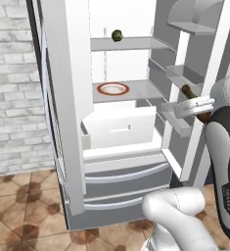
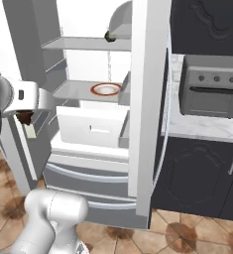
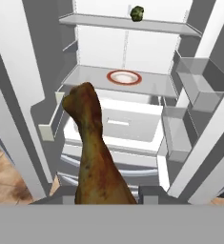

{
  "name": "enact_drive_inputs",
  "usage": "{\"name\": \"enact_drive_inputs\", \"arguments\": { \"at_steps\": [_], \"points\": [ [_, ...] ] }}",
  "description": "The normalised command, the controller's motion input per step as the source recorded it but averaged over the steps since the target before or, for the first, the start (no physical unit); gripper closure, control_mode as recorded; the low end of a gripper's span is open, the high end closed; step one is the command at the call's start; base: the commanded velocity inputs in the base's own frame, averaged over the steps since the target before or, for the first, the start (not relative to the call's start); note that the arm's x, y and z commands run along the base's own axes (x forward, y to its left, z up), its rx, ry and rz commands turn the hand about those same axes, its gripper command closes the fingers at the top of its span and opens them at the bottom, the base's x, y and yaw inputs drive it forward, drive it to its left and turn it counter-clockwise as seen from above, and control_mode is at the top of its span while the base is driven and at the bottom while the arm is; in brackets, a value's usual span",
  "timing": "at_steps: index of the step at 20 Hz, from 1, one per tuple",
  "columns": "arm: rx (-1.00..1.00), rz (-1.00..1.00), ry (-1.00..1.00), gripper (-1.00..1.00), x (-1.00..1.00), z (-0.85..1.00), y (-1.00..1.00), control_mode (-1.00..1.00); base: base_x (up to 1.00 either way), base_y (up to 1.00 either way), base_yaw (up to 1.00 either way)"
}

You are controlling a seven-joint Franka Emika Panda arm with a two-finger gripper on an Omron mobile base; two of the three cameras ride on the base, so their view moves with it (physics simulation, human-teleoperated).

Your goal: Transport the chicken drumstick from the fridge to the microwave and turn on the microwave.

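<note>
Hand view puts the gripper (image 3: pixel 106 199) low in the picture with the chicken drumstick (image 3: pixel 96 152) standing up out of it, thick end down between the two dark finger tips (image 3: pixel 147 194), thin knobbly bone end pointing up and away toward the fridge. The jaws are partway closed, one on each side of the meat, and the drumstick sits clamped there, clear of every shelf.

From the left base view the same gripper (image 1: pixel 197 105) hangs out in front of the open fridge (image 1: pixel 67 122), beside the bins on the inside of its door, with the brown drumstick (image 1: pixel 189 91) poking up and leftward from the white hand and a darker bit of it showing below. From the right base view the hand (image 2: pixel 26 106) is at the left of the picture, a dark brown scrap of the drumstick (image 2: pixel 25 117) peeping out under it, in front of the fridge's left wall.

Behind it, inside the fridge, a white plate with a red-brown rim (image 3: pixel 124 77) lies on the middle shelf. A small dark-green round vegetable (image 3: pixel 137 13) sits on the shelf above. Below the plate's shelf is a white drawer box (image 1: pixel 120 126), and under that the grey drawers (image 1: pixel 124 179).

Off to the right of the fridge, a grey oven (image 2: pixel 211 87) stands on a pale stone counter (image 2: pixel 207 130) over dark cupboards.
</note>
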Motion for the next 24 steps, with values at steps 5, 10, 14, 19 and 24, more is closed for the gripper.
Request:
{"name": "enact_drive_inputs", "arguments": {
  "at_steps": [5,10,14,19,24],
  "points": [
    [0.0,0.0,0.0,1.0,0.0,0.0,0.0,1.0,-0.35,-0.17,-0.05],
    [0.0,0.0,0.0,1.0,0.0,0.0,0.0,1.0,-0.41,-0.5,-0.03],
    [0.0,0.0,0.0,1.0,0.0,0.0,0.0,1.0,-0.47,-0.6,-0.01],
    [0.0,0.0,0.0,1.0,0.0,0.0,0.0,1.0,-0.34,-0.6,0.0],
    [0.0,0.0,0.0,1.0,0.0,0.0,0.0,1.0,-0.17,-0.64,0.0]
  ]
}}
